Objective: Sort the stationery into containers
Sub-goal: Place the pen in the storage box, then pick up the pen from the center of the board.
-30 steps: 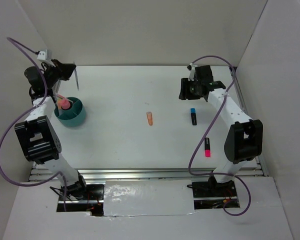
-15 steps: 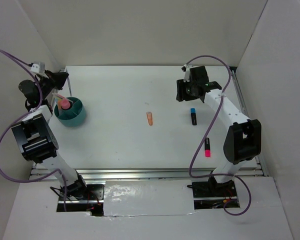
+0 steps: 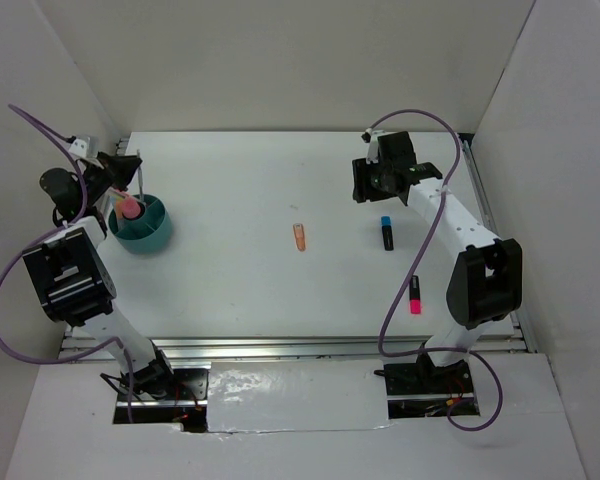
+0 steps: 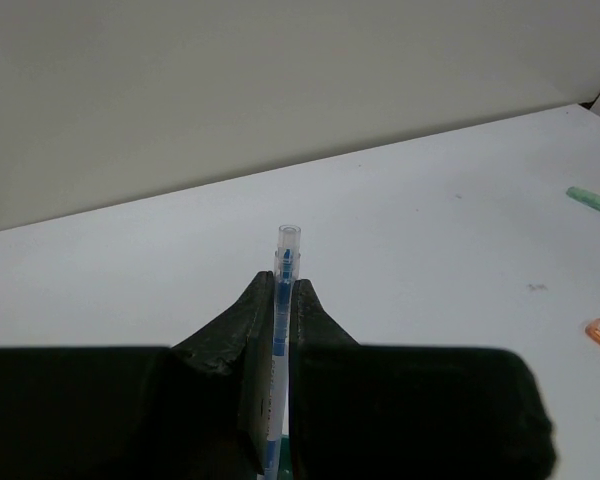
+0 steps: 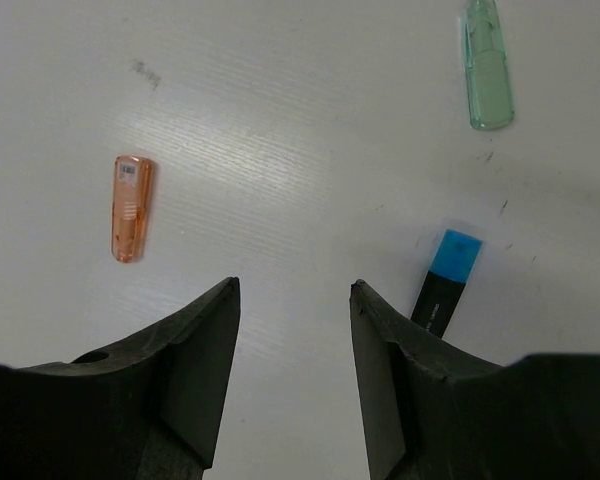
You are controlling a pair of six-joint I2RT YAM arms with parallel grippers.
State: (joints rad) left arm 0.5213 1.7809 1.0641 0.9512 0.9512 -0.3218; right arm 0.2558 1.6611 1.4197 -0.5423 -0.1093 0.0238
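My left gripper point(image 3: 132, 168) is shut on a thin clear pen with blue ink point(image 4: 284, 290) and holds it at the back rim of the round teal tub point(image 3: 155, 235); the pen also shows in the top view point(image 3: 140, 180). A pink-capped tube point(image 3: 130, 208) stands in the tub. My right gripper point(image 5: 295, 285) is open and empty above the table. Below it lie an orange piece point(image 5: 130, 207), a green piece point(image 5: 485, 65) and a black highlighter with a blue cap point(image 5: 445, 283). A pink-and-black highlighter point(image 3: 415, 294) lies near the right arm.
White walls enclose the table on the left, back and right. The left gripper is close to the left wall. The orange piece point(image 3: 299, 237) lies mid-table and the blue-capped highlighter point(image 3: 387, 232) right of it.
My left gripper has swung left and down toward the tub with the pen in it. My right gripper has shifted slightly to the left.
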